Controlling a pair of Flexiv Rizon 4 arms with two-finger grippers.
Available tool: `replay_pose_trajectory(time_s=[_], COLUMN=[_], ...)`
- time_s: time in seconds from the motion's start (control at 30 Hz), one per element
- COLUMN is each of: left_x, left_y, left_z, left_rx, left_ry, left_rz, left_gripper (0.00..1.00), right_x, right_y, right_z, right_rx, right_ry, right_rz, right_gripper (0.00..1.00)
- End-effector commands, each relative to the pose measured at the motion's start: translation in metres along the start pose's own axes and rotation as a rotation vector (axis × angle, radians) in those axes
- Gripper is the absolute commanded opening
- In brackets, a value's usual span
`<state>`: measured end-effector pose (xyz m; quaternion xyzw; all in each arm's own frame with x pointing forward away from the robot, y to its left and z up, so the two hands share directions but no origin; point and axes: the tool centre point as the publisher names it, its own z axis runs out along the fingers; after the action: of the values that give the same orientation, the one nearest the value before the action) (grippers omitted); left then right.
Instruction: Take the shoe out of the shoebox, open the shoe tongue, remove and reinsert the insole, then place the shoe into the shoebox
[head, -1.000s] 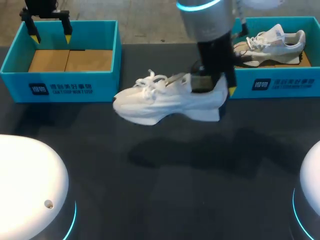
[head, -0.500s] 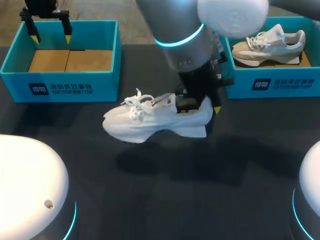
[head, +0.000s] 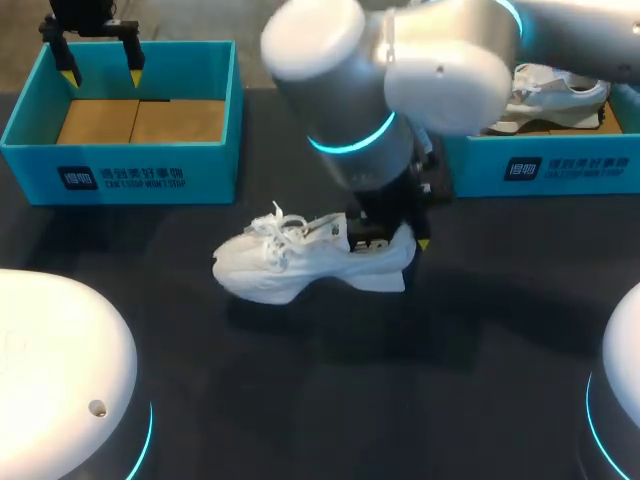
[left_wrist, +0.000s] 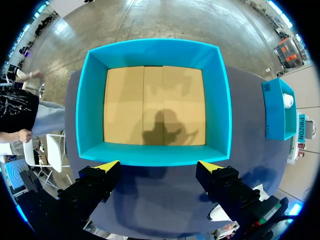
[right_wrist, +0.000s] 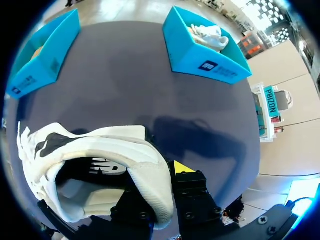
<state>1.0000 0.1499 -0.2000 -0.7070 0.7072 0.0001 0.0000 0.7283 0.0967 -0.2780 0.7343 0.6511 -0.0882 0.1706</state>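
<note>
Right claw (right_wrist: 159, 186) clamped on heel collar of white shoe (head: 300, 262), middle of tabletop (head: 330, 400). Likely light, soft upper, stiff sole; heel grip may let toe sag. Left claw (left_wrist: 159, 166) wide over shoebox (left_wrist: 155, 52), far-left corner.

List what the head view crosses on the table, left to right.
empty shoebox → white shoe → right claw, shut on the shoe's heel → second shoebox, with another shoe inside
</note>
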Motion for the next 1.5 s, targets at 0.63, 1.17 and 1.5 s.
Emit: replay_pose_trajectory(time_s=[0.63,1.17,1.5], left_x=[0.0,0.0,0.0], left_y=[0.0,0.0,0.0], left_z=[0.0,0.0,0.0], left_rx=[0.0,0.0,0.0], left_ry=[0.0,0.0,0.0], left_rz=[0.0,0.0,0.0], left_gripper=[1.0,1.0,1.0], right_x=[0.027,0.025,0.007], right_y=[0.006,-0.001,0.0], right_z=[0.084,0.093,0.045], right_rx=[0.055,0.101,0.042], right_ry=[0.009,0.011,0.079], right_rz=[-0.023,-0.006,-0.065], right_gripper=[0.0,1.0,1.0])
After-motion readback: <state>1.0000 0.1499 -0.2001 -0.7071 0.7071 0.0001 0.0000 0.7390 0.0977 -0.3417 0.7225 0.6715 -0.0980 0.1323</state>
